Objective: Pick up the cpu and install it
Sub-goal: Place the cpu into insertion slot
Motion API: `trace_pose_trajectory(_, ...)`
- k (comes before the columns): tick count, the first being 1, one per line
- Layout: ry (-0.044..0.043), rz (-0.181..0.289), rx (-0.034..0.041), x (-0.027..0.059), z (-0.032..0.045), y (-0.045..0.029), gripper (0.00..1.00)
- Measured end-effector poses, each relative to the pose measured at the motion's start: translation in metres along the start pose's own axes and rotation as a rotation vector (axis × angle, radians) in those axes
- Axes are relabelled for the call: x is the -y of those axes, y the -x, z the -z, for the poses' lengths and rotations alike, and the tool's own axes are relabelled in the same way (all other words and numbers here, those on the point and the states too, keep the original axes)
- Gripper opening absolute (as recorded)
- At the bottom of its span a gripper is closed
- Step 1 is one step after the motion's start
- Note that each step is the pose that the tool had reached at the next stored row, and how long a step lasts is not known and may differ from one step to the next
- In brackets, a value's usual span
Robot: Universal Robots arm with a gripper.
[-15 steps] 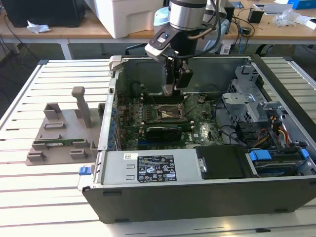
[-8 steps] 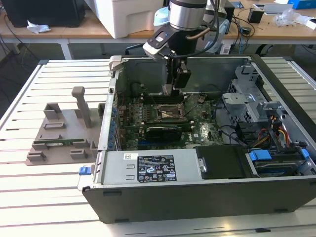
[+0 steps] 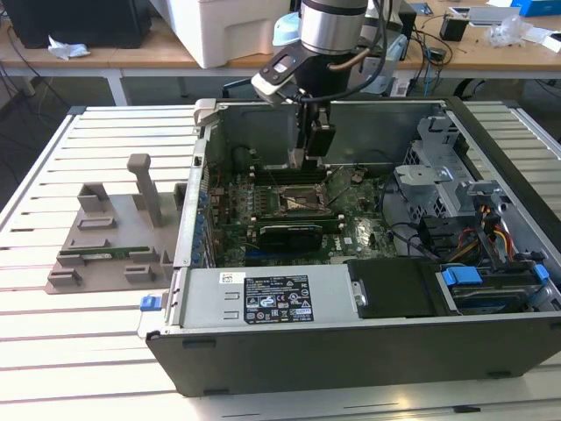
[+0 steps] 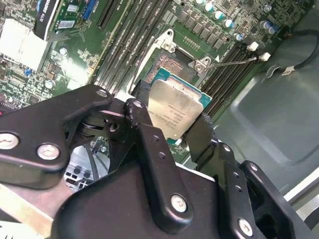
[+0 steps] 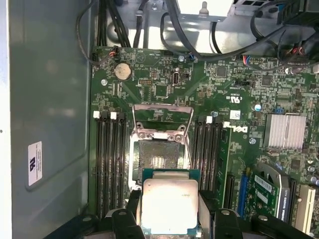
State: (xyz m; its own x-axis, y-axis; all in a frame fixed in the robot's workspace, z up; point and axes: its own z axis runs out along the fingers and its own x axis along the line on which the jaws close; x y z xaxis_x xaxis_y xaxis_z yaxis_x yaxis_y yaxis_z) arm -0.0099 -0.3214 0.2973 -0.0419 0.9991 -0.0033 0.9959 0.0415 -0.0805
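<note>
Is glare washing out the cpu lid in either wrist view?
First wrist view: yes, the cpu lid glares near white; second wrist view: it reads even grey, little glare; exterior view: the case interior is darker than the table.

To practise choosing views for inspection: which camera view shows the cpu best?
The first wrist view: the cpu faces the camera squarely, held in the gripper near the open socket. The second wrist view shows it slanted, partly behind the fingers. In the exterior view it is too small to tell.
</note>
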Motion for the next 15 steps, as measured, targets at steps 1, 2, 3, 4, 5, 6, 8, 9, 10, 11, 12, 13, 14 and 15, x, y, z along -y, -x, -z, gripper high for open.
trace_pose_trajectory(1,-0.0001,-0.007,-0.0005,0.0,0.0,0.0,0.55)
trace_pose_trajectory(2,-0.0001,-0.015,-0.0011,0.0,0.0,0.0,0.55)
trace_pose_trajectory(3,-0.0001,-0.024,-0.0016,0.0,0.0,0.0,0.55)
trace_pose_trajectory(4,-0.0001,-0.035,-0.0021,0.0,-0.0001,0.0,0.55)
trace_pose_trajectory(5,-0.0003,-0.046,-0.0024,0.0,0.0,0.0,0.55)
trace_pose_trajectory(6,-0.0003,-0.057,-0.0031,0.0,-0.0001,0.0,0.55)
trace_pose_trajectory(8,-0.0004,-0.079,-0.004,0.0,-0.0001,0.0,0.55)
trace_pose_trajectory(9,-0.0004,-0.088,-0.0043,0.0,-0.0001,0.0,0.55)
trace_pose_trajectory(10,-0.0004,-0.095,-0.0046,0.0,-0.0001,0.0,0.55)
trace_pose_trajectory(11,-0.0005,-0.104,-0.005,0.0,-0.0001,0.0,0.55)
trace_pose_trajectory(12,-0.0005,-0.117,-0.0055,0.0,-0.0001,0.0,0.55)
trace_pose_trajectory(13,-0.0006,-0.127,-0.006,0.0,-0.0001,0.0,0.55)
trace_pose_trajectory(14,-0.0006,-0.134,-0.0064,0.0,-0.0001,0.0,0.55)
trace_pose_trajectory(15,-0.0007,-0.139,-0.0066,0.0,-0.0001,0.0,0.55)
